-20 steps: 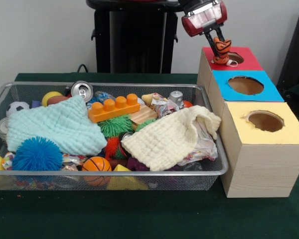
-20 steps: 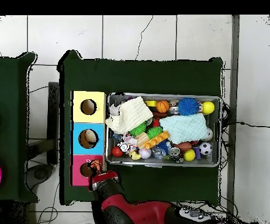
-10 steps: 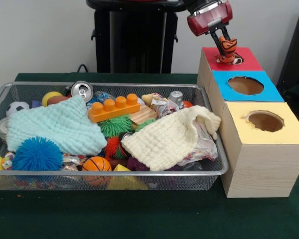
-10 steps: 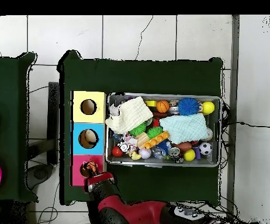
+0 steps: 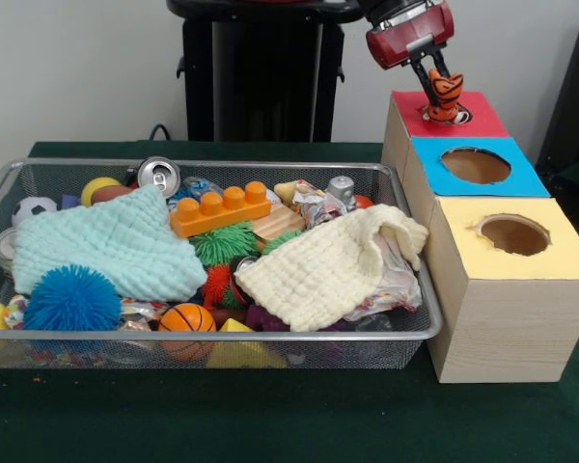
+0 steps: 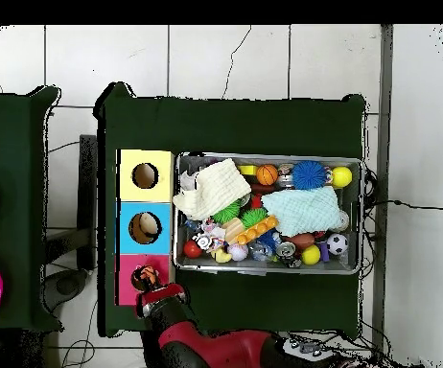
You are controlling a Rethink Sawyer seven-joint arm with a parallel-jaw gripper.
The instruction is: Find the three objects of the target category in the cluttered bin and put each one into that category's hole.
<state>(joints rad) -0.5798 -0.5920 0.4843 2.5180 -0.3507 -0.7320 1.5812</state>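
Note:
My gripper hangs over the red-topped box at the far end of the row of three boxes. It is shut on a small orange and black striped toy animal, which sits right at the red box's hole, hiding most of it. From overhead, the gripper and the striped toy cover the hole in the red box. The wire bin beside the boxes is full of mixed objects.
The blue box's hole and the yellow box's hole are uncovered. The bin holds a mint cloth, a cream cloth, an orange brick, a blue spiky ball, a small basketball, and a can.
The gripper has shifted slightly to the right over the red box, still carrying the striped toy. Nothing in the bin has moved.

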